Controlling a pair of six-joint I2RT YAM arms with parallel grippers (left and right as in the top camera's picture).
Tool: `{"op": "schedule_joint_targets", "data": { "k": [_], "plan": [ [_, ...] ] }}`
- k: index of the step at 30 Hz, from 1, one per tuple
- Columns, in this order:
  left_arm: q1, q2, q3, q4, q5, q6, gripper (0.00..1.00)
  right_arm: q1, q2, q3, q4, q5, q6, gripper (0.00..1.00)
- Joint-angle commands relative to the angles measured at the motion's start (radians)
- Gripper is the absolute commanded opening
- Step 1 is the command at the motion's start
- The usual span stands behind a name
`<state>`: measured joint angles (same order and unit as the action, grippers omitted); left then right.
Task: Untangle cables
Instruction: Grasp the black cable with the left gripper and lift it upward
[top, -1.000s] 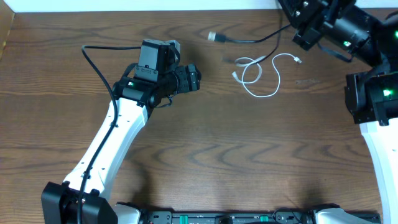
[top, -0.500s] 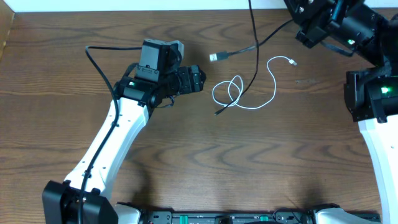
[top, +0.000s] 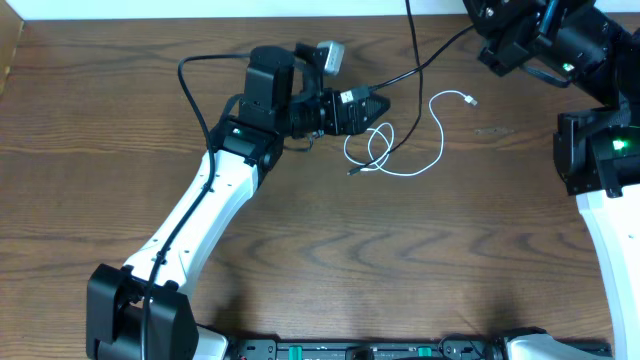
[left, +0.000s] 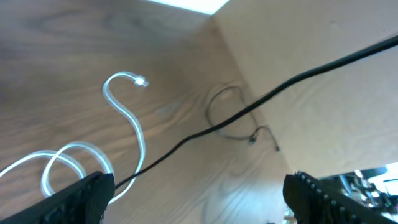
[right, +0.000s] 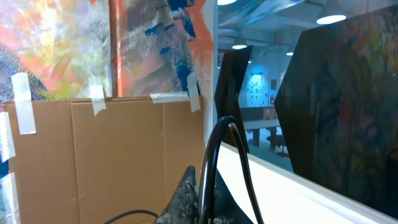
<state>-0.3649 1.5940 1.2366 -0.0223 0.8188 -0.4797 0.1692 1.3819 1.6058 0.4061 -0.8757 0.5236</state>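
Observation:
The white cable (top: 400, 150) lies on the table in a loose loop, its small plug (top: 470, 99) to the right; the left wrist view shows this cable (left: 127, 118) too. The black cable (top: 415, 62) rises from its silver plug (top: 350, 97) toward the top edge and toward my right gripper (right: 208, 208), which is shut on it. This cable (left: 249, 115) crosses the left wrist view slantwise above the table. My left gripper (top: 378, 112) (left: 199, 208) stands wide open beside the silver plug, just left of the white loop, with nothing between its fingers.
A cardboard wall (left: 311, 50) stands past the table's left side. The right arm fills the right edge. The left arm's own thick black wire (top: 195, 75) arches over the table at upper left.
The left arm has swung right, up to the silver plug and the white loop, and its jaws have opened a little wider. The white cable shifted left earlier and now lies still.

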Motion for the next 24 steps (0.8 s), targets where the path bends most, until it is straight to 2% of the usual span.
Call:
{"op": "schedule_joint_targets", "data": {
  "k": [1, 4, 10, 14, 19, 21, 22, 24],
  "plan": [
    [-0.025, 0.003, 0.011, 0.065, 0.064, -0.054, 0.92, 0.003, -0.004, 0.004, 0.006, 0.016, 0.015, 0.01],
    [-0.052, 0.008, 0.011, 0.123, 0.064, -0.026, 0.92, 0.003, -0.004, 0.004, 0.006, 0.016, 0.015, 0.01],
    [-0.099, 0.052, 0.011, 0.308, 0.050, -0.043, 0.92, 0.003, -0.004, 0.004, 0.006, 0.016, 0.023, 0.01],
    [-0.124, 0.098, 0.011, 0.408, -0.061, -0.112, 0.92, 0.003, -0.004, 0.004, 0.013, 0.015, 0.044, 0.01],
    [-0.158, 0.160, 0.011, 0.543, -0.136, -0.114, 0.91, 0.003, -0.004, 0.004, 0.041, 0.005, 0.050, 0.01],
    [-0.169, 0.180, 0.011, 0.579, -0.159, -0.114, 0.81, 0.003, -0.004, 0.004, 0.047, 0.005, 0.060, 0.01],
    [-0.174, 0.188, 0.011, 0.592, -0.169, -0.113, 0.70, 0.003, -0.004, 0.004, 0.047, 0.005, 0.060, 0.01],
    [-0.175, 0.191, 0.011, 0.591, -0.177, -0.113, 0.55, 0.002, -0.004, 0.004, 0.046, 0.005, 0.060, 0.01]
  ]
}}
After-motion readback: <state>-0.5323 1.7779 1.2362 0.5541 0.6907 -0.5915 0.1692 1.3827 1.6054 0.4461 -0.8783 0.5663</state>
